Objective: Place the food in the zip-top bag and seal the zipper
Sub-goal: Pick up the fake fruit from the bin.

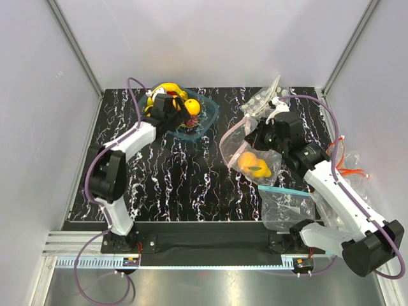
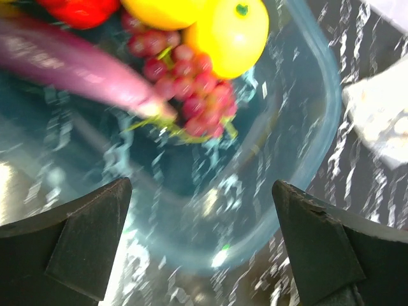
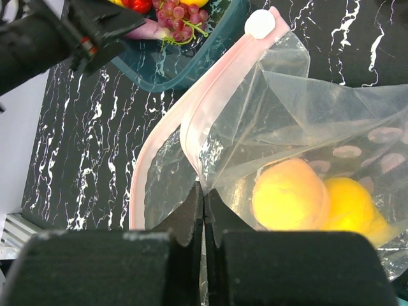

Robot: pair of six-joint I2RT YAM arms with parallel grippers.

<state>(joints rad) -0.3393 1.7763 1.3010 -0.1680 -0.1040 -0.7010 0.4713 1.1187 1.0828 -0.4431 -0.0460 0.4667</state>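
**Mid-loading: bag held open, next fruit up for grabs**

Black marbled counter (image 1: 178, 185) carries everything; the zip-top bag (image 1: 233, 148) lies on its right side, mouth gaping, two fruits inside; left claw (image 2: 199, 191) hangs spread over the blue tub (image 2: 319, 127), above the grape cluster (image 2: 197, 89); right claw (image 3: 204, 204) is pressed together, pinching bag plastic just below the zipper (image 3: 210, 80); next move, I reckon: drop, close on the grapes, carry them over; no readable writing anywhere.

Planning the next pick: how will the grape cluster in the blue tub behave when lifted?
The grape cluster looks glossy, so it may slip. Its lumpy shape probably will not roll. The round orange beside it might roll away when disturbed.
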